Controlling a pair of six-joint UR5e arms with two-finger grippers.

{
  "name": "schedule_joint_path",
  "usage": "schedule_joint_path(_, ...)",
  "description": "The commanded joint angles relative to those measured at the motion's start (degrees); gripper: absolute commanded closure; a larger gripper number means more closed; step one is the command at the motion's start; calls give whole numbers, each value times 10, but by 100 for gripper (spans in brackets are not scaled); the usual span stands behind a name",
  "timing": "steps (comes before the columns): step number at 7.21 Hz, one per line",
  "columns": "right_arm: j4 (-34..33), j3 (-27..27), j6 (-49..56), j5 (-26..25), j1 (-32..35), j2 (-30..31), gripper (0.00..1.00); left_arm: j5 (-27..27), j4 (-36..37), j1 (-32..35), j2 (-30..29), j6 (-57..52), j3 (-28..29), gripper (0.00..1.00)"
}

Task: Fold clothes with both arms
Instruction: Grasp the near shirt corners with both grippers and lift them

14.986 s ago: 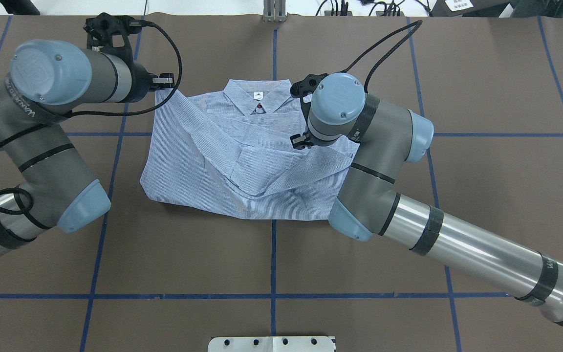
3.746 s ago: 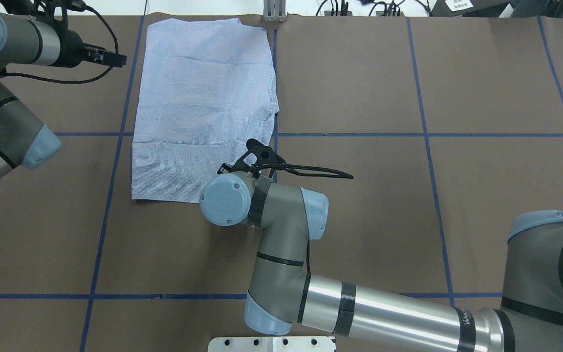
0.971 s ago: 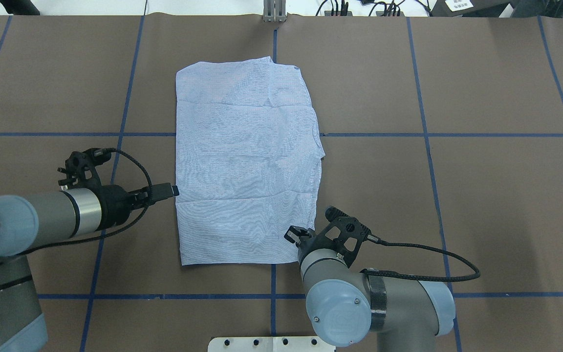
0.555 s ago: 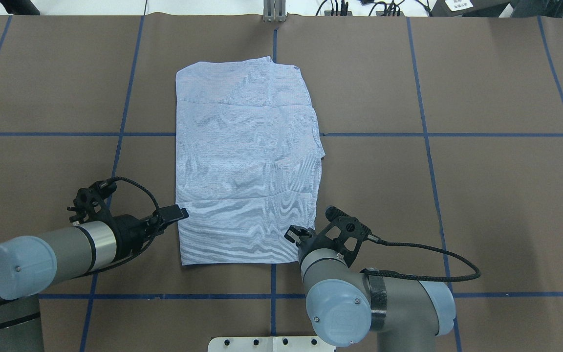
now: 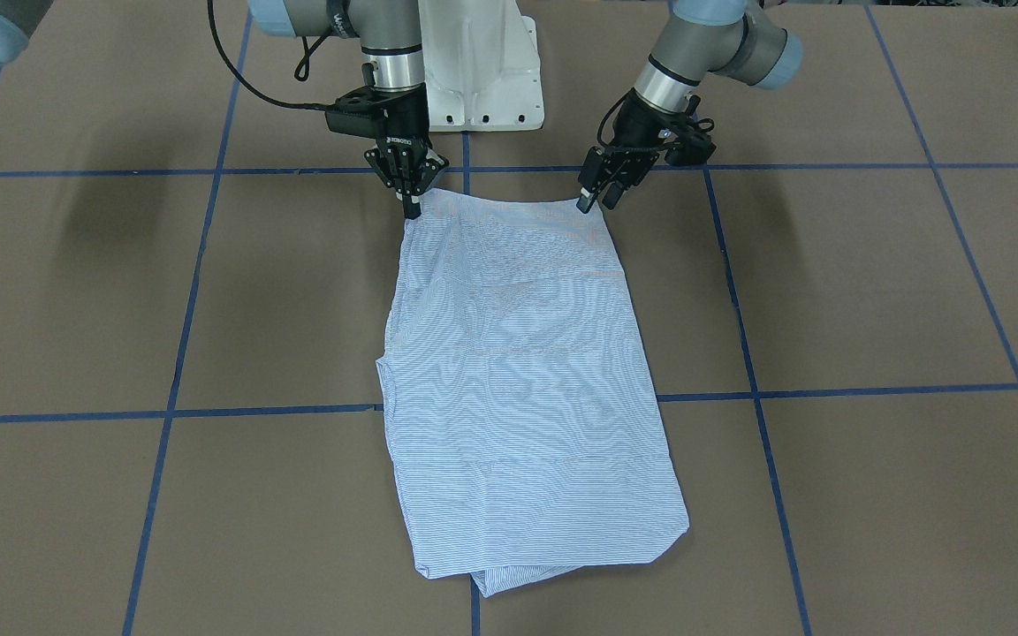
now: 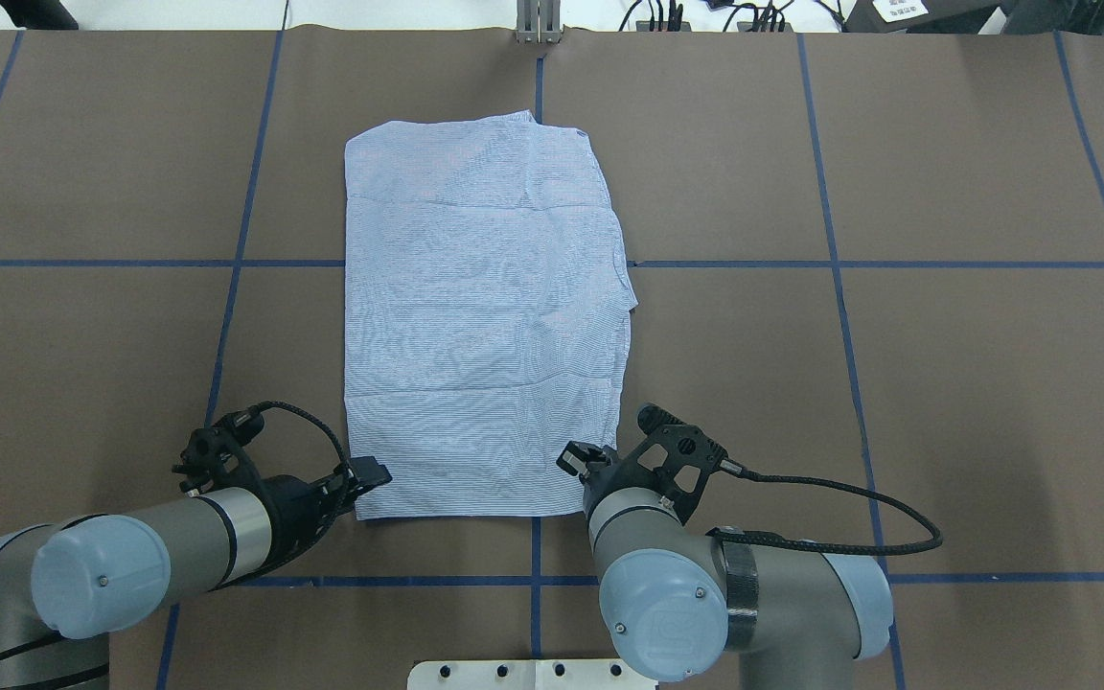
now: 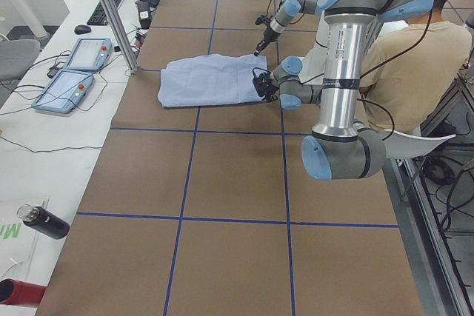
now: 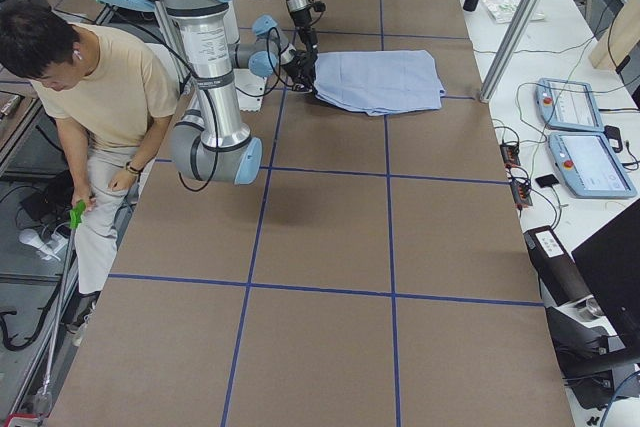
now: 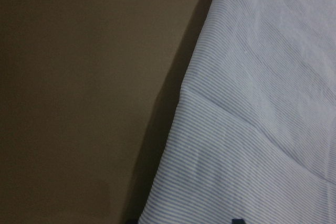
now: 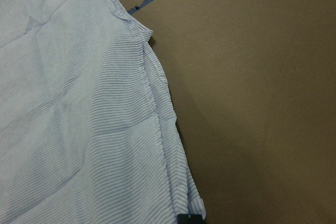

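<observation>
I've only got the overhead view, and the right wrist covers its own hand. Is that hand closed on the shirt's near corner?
Observer: The front-facing camera shows the right hand with its fingers pinched together on the shirt corner nearest the robot.
Operator: And the other one?
Observer: In the same view the left hand is open at the other near corner, fingers apart. I can't tell whether it touches the fabric.
Operator: Anyone close to the rig?
Observer: Yes, the side cameras show a person in a tan T-shirt standing right beside the robot's base.
</observation>
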State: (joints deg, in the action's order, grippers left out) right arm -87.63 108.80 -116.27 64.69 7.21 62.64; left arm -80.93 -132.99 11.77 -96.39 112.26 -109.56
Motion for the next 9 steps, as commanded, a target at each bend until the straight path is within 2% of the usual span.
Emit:
schedule_joint_path(1, 0, 0, 1, 0, -1, -2, 100, 0, 5, -10, -1, 0, 3, 33)
schedule_joint_path(3, 0, 0, 0, -1, -1, -2, 100, 0, 6, -10, -1, 0, 5, 40)
schedule_joint_path(8, 0, 4, 0, -1, -1, -1, 100, 0, 19, -11, -3, 0, 14, 44)
schedule_joint_path(9, 0, 4, 0, -1, -1, -1, 100, 0, 19, -11, -6, 0, 16, 49)
